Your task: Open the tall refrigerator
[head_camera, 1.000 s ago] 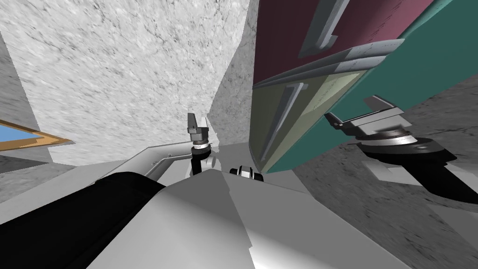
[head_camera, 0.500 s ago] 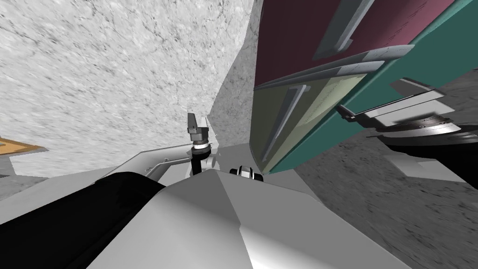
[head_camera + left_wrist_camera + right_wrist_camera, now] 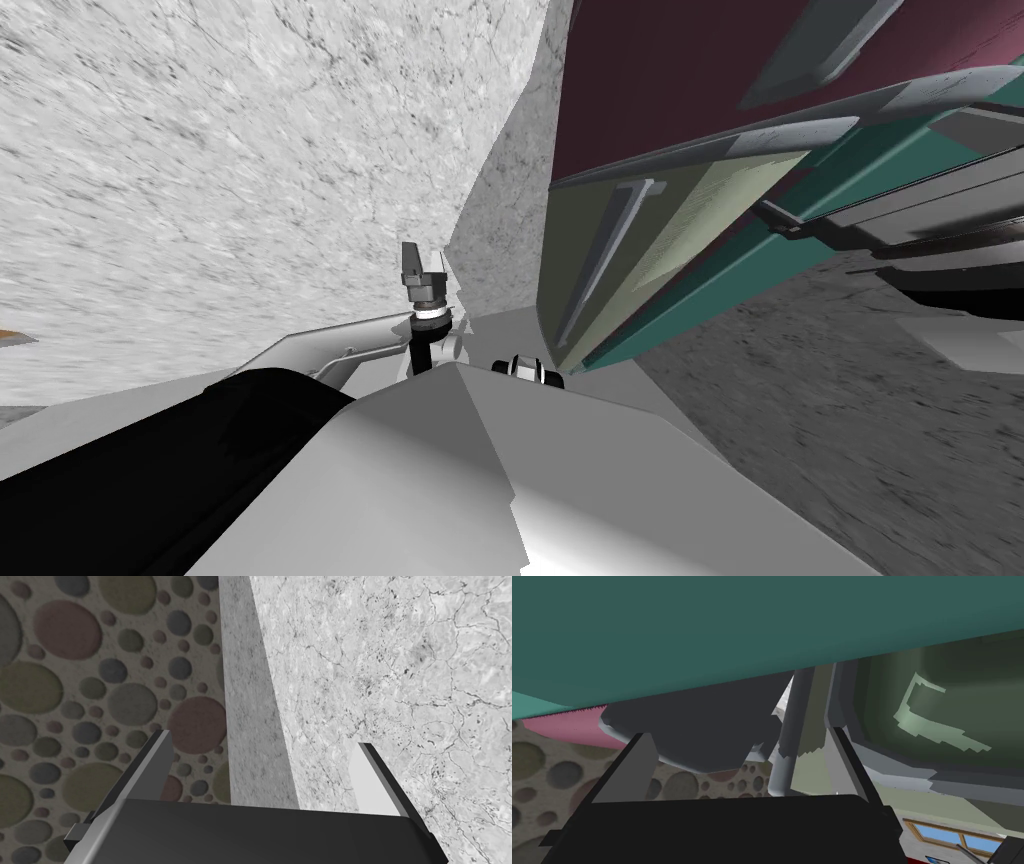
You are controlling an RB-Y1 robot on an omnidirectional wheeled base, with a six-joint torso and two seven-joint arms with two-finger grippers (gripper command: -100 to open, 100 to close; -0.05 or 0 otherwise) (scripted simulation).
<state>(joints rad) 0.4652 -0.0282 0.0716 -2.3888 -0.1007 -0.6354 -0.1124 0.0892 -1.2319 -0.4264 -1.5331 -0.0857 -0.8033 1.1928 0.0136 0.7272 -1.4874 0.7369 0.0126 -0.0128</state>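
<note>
Right now my right gripper [image 3: 737, 735] is up against the tall refrigerator [image 3: 650, 90], which stands to my right and ahead of me, beside the marbled grey wall [image 3: 250, 150]. Its upper door is dark maroon, its lower door [image 3: 690, 210] is olive, and its side panel [image 3: 712, 621] is teal. From the head camera a long grey handle [image 3: 605, 260] runs along the lower door near its edge, and my right hand is close by the teal side, at the far right of that view.

Along my right hand, the two blades stand well apart and grip nothing. A round grey bar [image 3: 789, 736] passes between them, nearer to one finger [image 3: 844, 761] and not touching it as far as I can see. A dark grey block [image 3: 702, 726] sits beside the bar, under the teal panel; I cannot tell what it is.

My left gripper [image 3: 424, 262] is held upright in front of my chest, near the wall corner and well apart from the refrigerator. Its fingers [image 3: 155, 771] are spread wide with nothing between them
</note>
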